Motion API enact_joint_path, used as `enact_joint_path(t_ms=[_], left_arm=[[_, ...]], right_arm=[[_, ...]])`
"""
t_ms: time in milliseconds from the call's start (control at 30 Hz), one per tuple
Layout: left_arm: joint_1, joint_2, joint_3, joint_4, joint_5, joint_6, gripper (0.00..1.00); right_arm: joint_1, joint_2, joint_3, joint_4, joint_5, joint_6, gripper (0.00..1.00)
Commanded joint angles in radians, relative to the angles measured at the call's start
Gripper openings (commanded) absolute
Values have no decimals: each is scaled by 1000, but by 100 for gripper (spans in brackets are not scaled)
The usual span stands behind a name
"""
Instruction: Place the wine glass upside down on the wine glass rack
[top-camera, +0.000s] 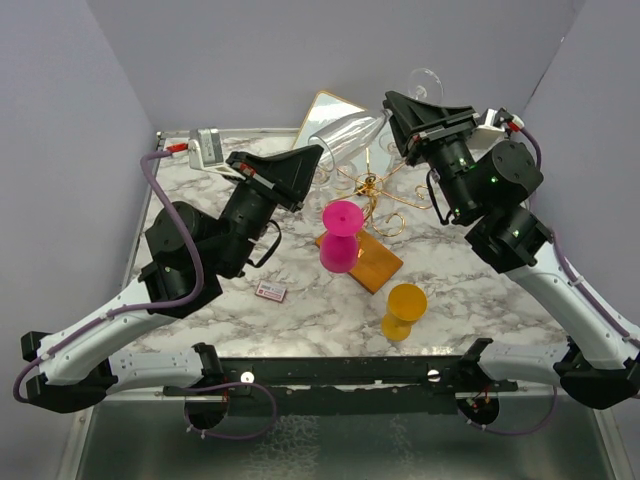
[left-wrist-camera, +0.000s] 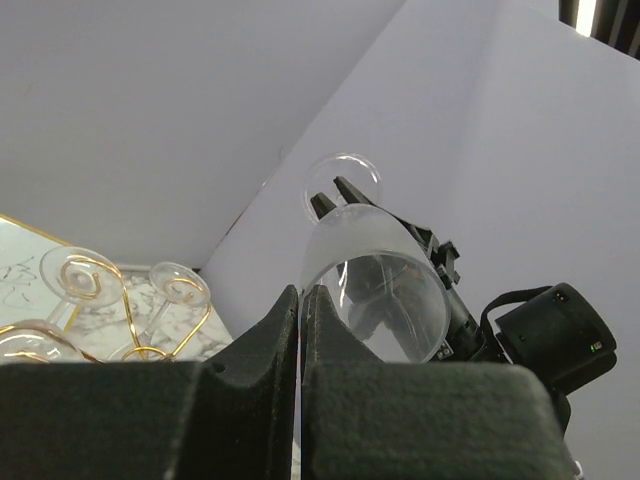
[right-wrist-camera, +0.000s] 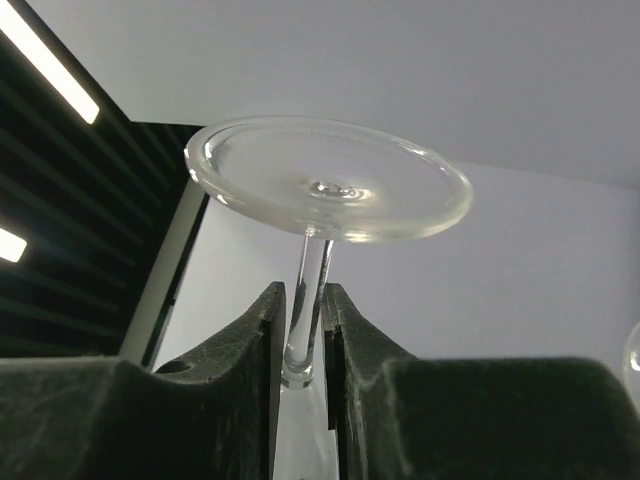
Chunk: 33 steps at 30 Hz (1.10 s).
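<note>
Glass (top-camera: 352, 132) held lying on its side in the air above the rack (top-camera: 372, 188), over the far middle of the worktop (top-camera: 460, 300), with the bowl's mouth to the left and the foot up and to the right. Clear, thin-walled and rigid, it is judged light, slippery and easily broken. The stem is the sound place to take it, just under the foot, which would act as a stop against sliding. The rim tolerates only a light pinch. Left gripper (left-wrist-camera: 302, 305): fingers pressed together on the edge of the bowl's mouth, as far as the wrist view shows. Its arm reaches up and inward from the near left, wrist raised. Right gripper (right-wrist-camera: 305, 310): fingers drawn in on either side of the stem below the foot, seemingly in contact with it. Its arm is folded high at the far right, wrist turned left toward the glass. The rack's gold loops stand beneath, apparently clear of the bowl.
</note>
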Motion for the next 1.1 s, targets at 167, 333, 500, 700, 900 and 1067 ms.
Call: enact_joint_path(t_ms=[167,333,500,700,900,1067], left_arm=[[-5,-16,1,4,56,-53,12],[-5,-11,25,-88,23,-66,40],[-5,1,51,-159,12,-73,48],[-5,60,124,-202,89,-27,54],[-5,141,213,-202,181,-8,56],[-5,221,289,-194,281,-30,60]], right_arm=[[5,-23,-5,81,-4,-87,1],[5,-77,-26,98,51,-334,1],[5,-160,-62,112,84,-640,1],[5,-242,-52,60,35,-1003,1],[5,-285,30,-69,-17,-1284,1],[5,-326,43,-244,-60,-1464,1]])
